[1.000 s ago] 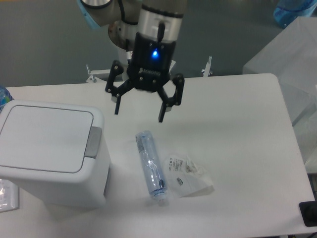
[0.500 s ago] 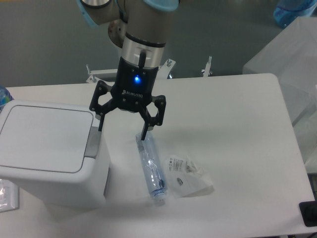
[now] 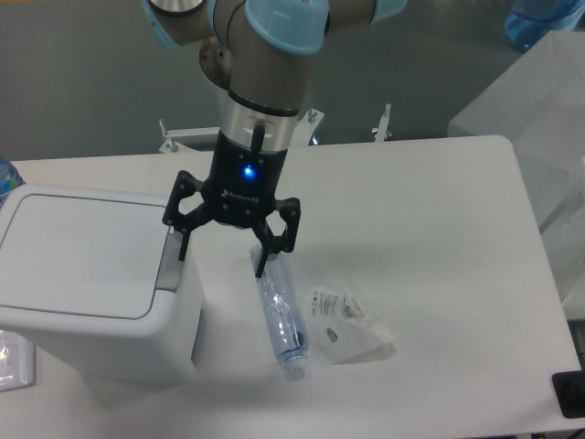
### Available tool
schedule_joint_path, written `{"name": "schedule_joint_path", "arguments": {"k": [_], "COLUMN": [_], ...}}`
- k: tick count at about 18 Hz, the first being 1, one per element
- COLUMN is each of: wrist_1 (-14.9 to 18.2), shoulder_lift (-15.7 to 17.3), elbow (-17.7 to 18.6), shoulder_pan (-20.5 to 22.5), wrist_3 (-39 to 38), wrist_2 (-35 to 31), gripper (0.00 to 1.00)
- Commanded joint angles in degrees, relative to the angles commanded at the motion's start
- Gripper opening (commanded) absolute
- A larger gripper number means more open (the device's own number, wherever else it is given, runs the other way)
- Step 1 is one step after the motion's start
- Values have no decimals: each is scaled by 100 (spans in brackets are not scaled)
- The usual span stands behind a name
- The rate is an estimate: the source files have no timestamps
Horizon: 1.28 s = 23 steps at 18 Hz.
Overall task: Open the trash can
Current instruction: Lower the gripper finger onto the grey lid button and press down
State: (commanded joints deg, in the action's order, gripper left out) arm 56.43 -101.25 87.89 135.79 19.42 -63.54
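A black two-finger gripper (image 3: 222, 252) hangs from the arm with its fingers spread wide and nothing between them. One fingertip (image 3: 182, 247) sits just beside the grey push-button tab (image 3: 170, 262), which lies at about nine o'clock from the gripper. The tab runs along the right edge of the white trash can (image 3: 96, 283), its lid shut, at the left of the table (image 3: 439, 238). At five o'clock lie a clear plastic bottle (image 3: 281, 314) and a crumpled wrapper (image 3: 347, 322).
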Motion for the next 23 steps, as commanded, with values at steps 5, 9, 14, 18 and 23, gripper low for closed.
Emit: {"name": "schedule_joint_path", "arguments": {"k": [5,9,14,18,23], "wrist_1": [-44,-44,-79,-79,-70], "shoulder_lift": [-9,-9,-9,-9,-9], "elbow": [0,9,97,105,105], "shoulder_pan": [0,-9,-17,-18,-18], "wrist_3": [-35,-53,-53,-53,-53], "wrist_2": [0,0,0,0,0], "gripper": [100,100,100,100,100]}}
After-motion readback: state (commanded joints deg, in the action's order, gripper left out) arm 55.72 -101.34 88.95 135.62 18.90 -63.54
